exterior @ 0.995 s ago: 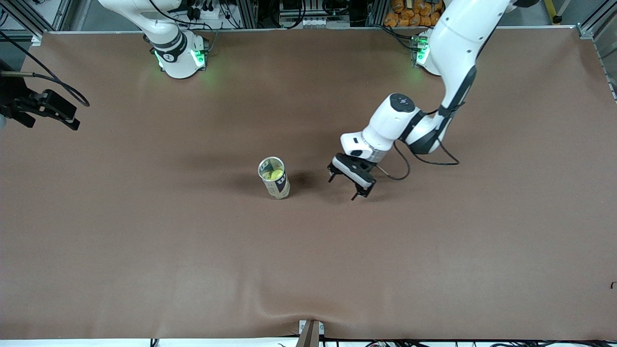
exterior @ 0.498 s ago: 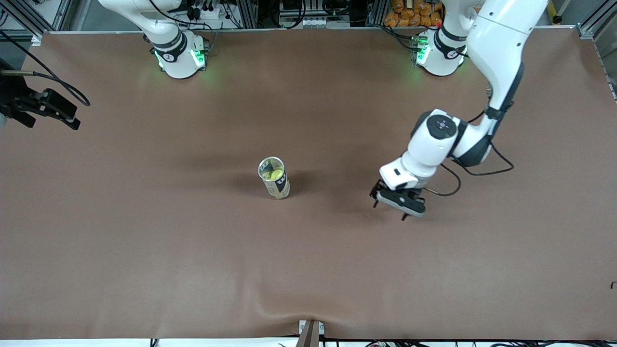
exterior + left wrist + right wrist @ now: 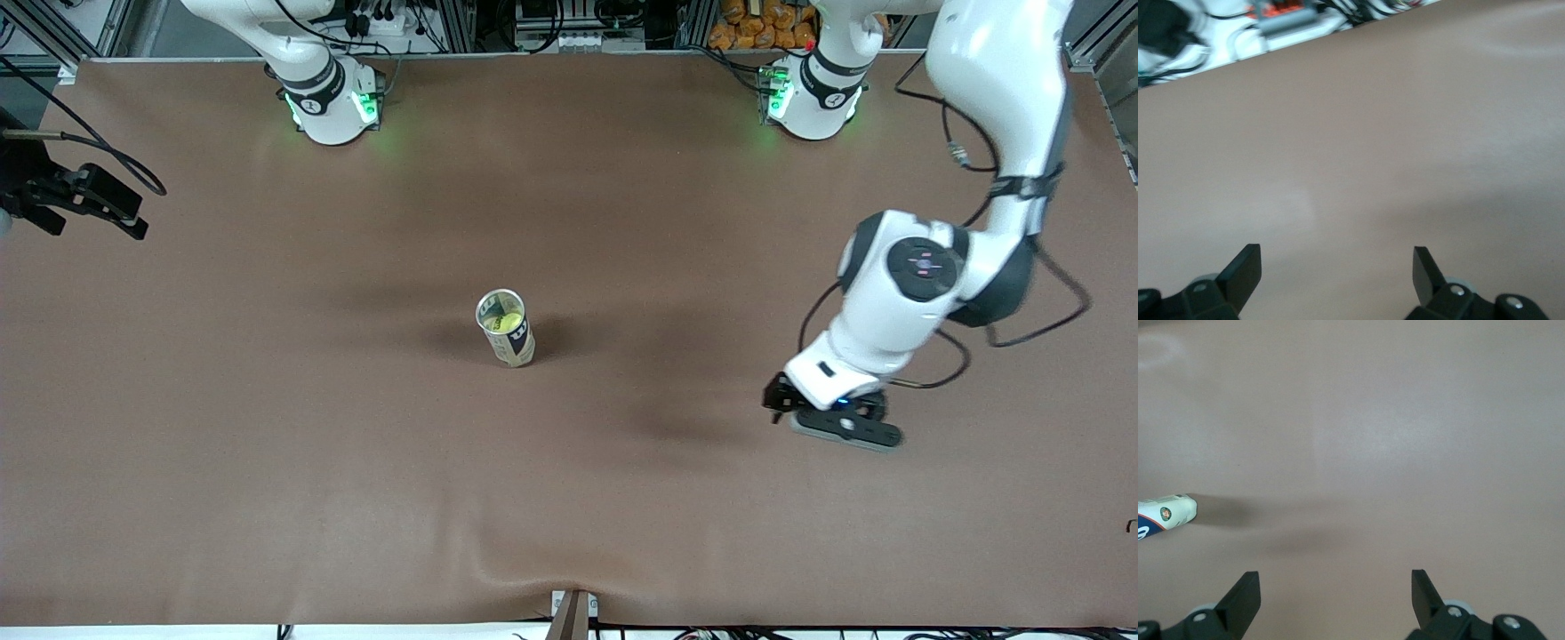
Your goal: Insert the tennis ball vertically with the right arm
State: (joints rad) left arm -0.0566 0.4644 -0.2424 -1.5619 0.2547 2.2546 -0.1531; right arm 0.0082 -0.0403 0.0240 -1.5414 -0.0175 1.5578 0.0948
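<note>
A clear tennis-ball can (image 3: 507, 331) stands upright near the middle of the brown table (image 3: 267, 427). A yellow tennis ball (image 3: 505, 323) shows inside its open top. My left gripper (image 3: 831, 427) hangs open and empty over bare table, well off toward the left arm's end from the can; the left wrist view shows only mat between its fingertips (image 3: 1337, 267). My right gripper (image 3: 93, 222) waits at the table's edge at the right arm's end. It is open (image 3: 1335, 587) with nothing in it and sees the can (image 3: 1165, 513) at a distance.
A loose black cable (image 3: 1058, 311) loops at the left arm's wrist. Both arm bases (image 3: 329, 102) glow green along the table's edge farthest from the front camera. A metal bracket (image 3: 573, 613) sits at the front edge, by a wrinkle in the mat.
The left arm has swung away from beside the can toward its own end of the table, with its gripper open throughout. The can and the right arm have not moved.
</note>
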